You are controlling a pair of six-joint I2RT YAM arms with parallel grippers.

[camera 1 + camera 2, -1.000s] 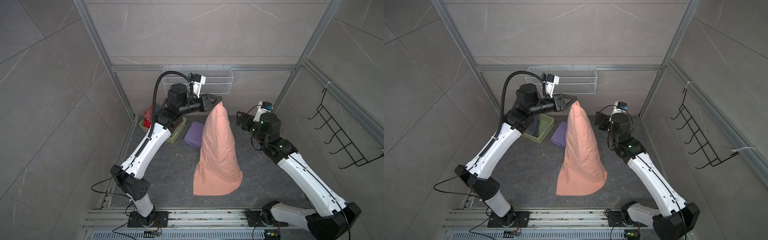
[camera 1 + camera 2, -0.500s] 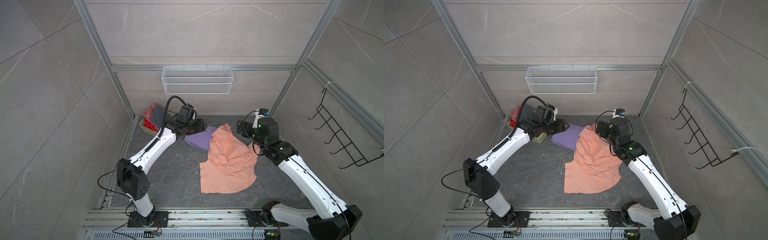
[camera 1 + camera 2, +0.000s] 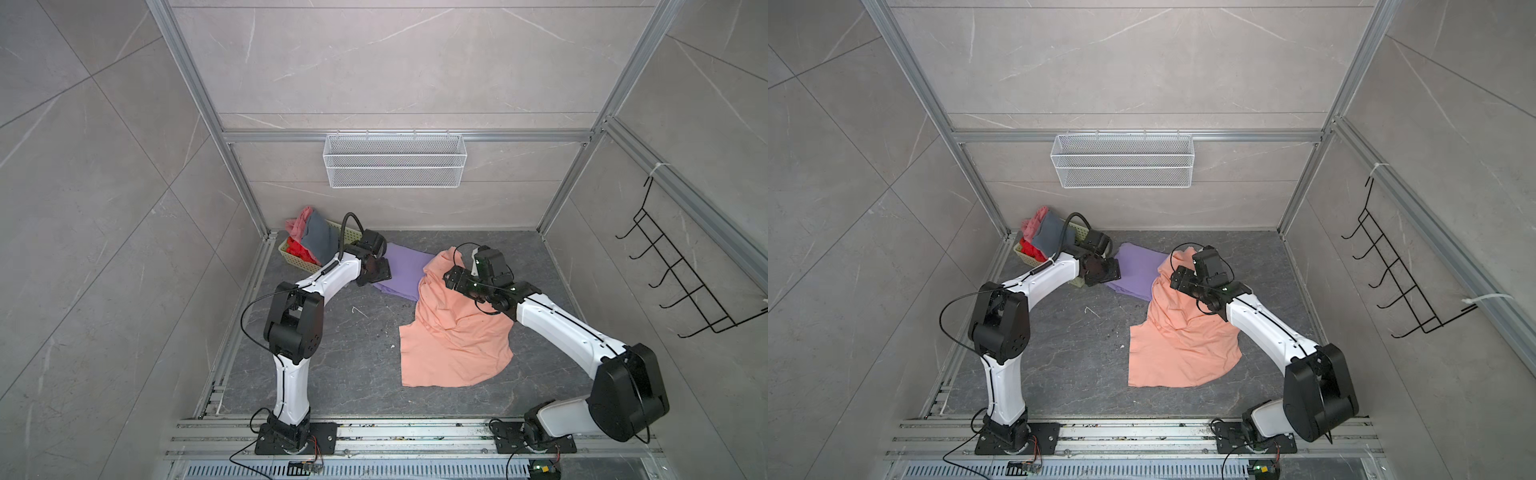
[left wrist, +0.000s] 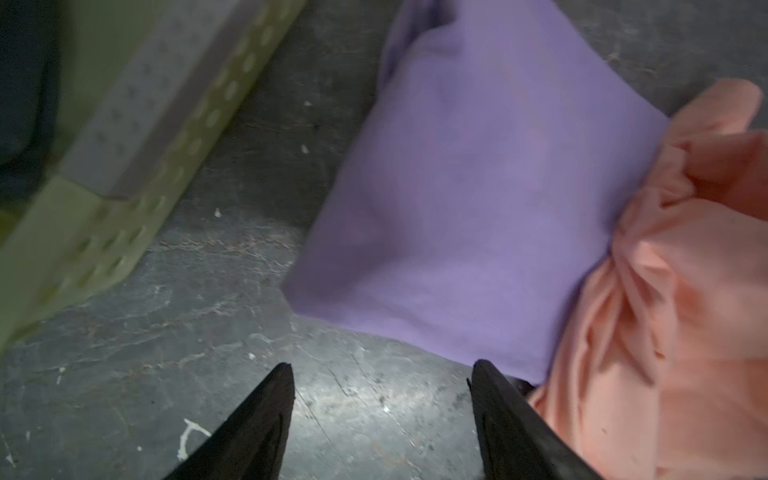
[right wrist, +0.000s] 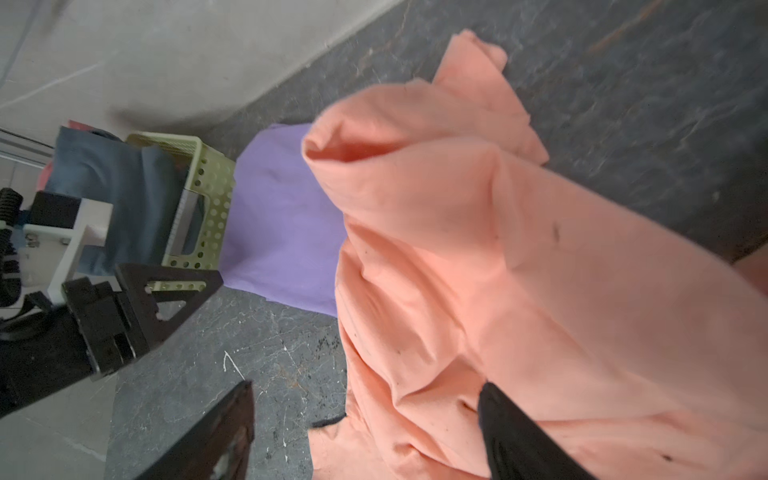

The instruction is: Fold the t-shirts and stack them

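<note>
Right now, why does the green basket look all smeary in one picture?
In the left wrist view the basket is streaked, its holes stretched into ovals by motion blur. In the right wrist view it looks sharper, with round holes. In a top view it is small but crisp.

Since 1 s ago: let go of the peach-orange soft cloth t-shirt (image 3: 453, 332). No longer hanging as a tall cone from the left gripper (image 4: 380, 370); now slumped in a creased heap on the dark grey stone-look floor (image 3: 332, 353), top edge lapping the flat lavender cloth t-shirt (image 3: 399, 270). Brought left gripper down from high up to just above the floor, beside the pale yellow-green plastic lattice basket (image 3: 296, 261); jaws apart, empty. Moved right gripper (image 5: 368, 384) over the heap's upper folds.
</note>
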